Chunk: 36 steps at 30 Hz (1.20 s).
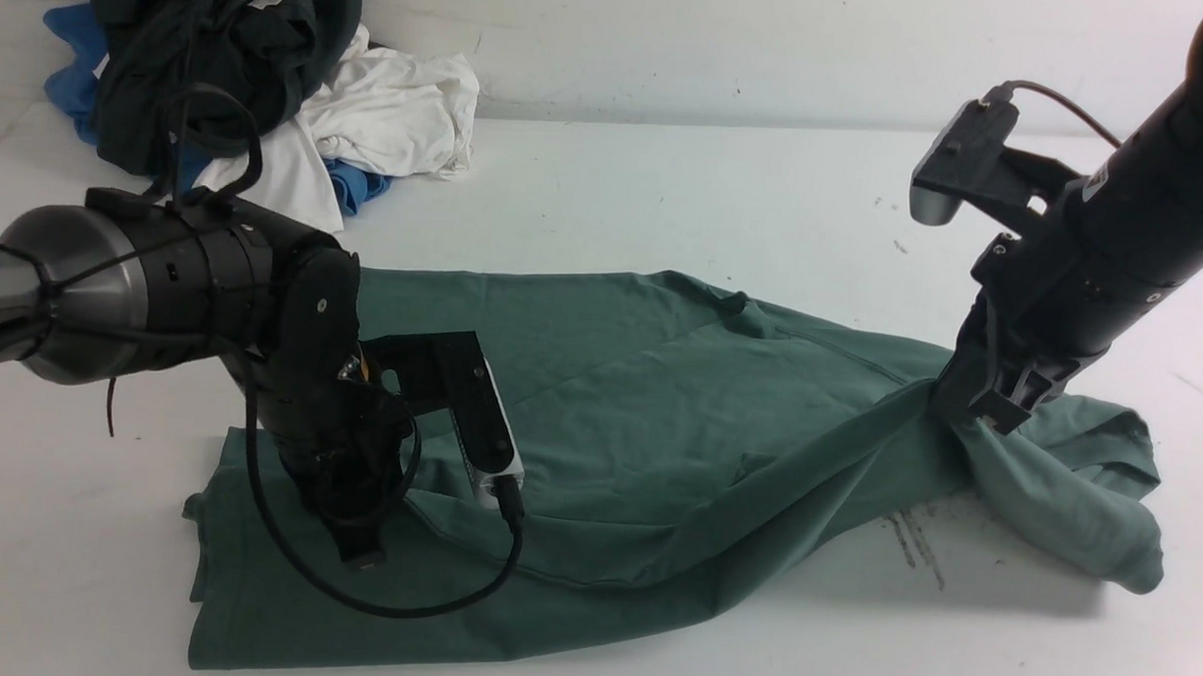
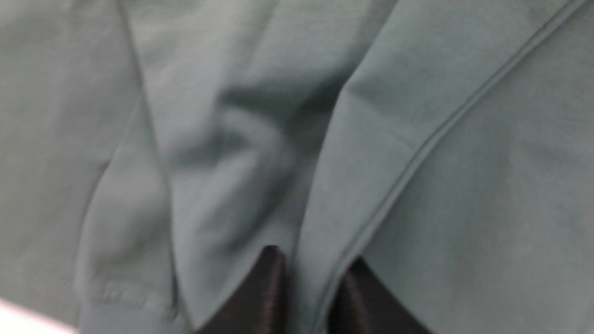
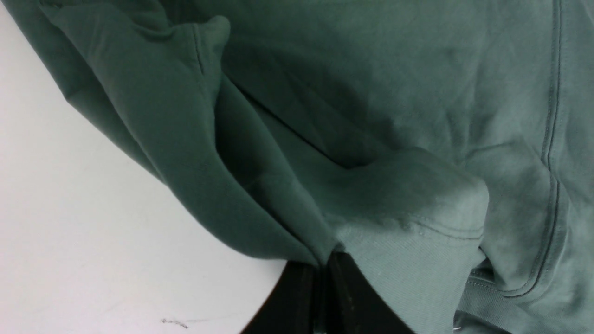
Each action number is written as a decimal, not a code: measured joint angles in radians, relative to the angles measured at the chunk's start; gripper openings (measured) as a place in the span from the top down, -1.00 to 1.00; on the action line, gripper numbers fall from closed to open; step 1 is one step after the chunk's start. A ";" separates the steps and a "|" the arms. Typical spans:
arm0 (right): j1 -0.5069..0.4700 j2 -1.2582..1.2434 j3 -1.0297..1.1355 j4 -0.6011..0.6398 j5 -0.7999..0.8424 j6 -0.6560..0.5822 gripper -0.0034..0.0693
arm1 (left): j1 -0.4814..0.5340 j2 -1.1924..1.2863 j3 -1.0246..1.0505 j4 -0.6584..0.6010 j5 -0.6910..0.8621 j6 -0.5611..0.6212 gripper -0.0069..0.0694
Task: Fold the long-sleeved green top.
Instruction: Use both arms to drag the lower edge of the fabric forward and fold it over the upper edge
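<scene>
Nearest us, the sage-green long-sleeved cotton top (image 1: 659, 410) lay spread across the white counter (image 1: 666, 200), with its near-left part flat and doubled over. A black cable (image 1: 402, 601) from the left arm looped over that cloth.

The left hand (image 1: 359, 555) was down on the near-left part, tips pushed into the fabric. In the left wrist view its two dark fingertips (image 2: 274, 287) sat close together with a ridge of cloth between them and a stitched seam beside it, so we read that as pinching a fold of the top. The view was blurry, so we couldn't tell how firm the grip was.

Mid-depth on the right, the right hand (image 1: 979, 411) was clamped tight on a bunch of the top. The right wrist view showed its fingertips (image 3: 297, 297) pressed together with cloth caught between them, beside a ribbed band (image 3: 417, 278). From that grip the fabric ran in a taut raised ridge back to the flat body. The rest hung in a loose clump that touched the counter at the far right. Dark scuff marks (image 1: 915, 539) showed on the counter below the ridge.

At the far left against the white wall (image 1: 772, 44) we saw a pile of clothes, its near edge close to the green top. A blackish garment (image 1: 221, 45) lay on top, over a white one (image 1: 389, 110) and a blue one (image 1: 71, 69).
</scene>
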 joint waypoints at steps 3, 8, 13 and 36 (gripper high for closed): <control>0.000 0.000 0.000 0.000 0.000 0.000 0.88 | 0.000 -0.047 0.000 0.011 0.016 -0.011 0.79; 0.000 0.000 0.000 -0.006 0.000 0.000 0.88 | 0.000 -0.114 0.000 0.050 0.036 -0.020 0.84; 0.000 0.000 -0.010 -0.062 0.003 0.000 0.88 | 0.000 -0.164 -0.006 0.138 0.056 -0.085 0.83; -0.097 0.182 -0.300 -0.129 -0.012 0.001 0.88 | 0.091 0.120 -0.575 0.286 0.059 -0.173 0.78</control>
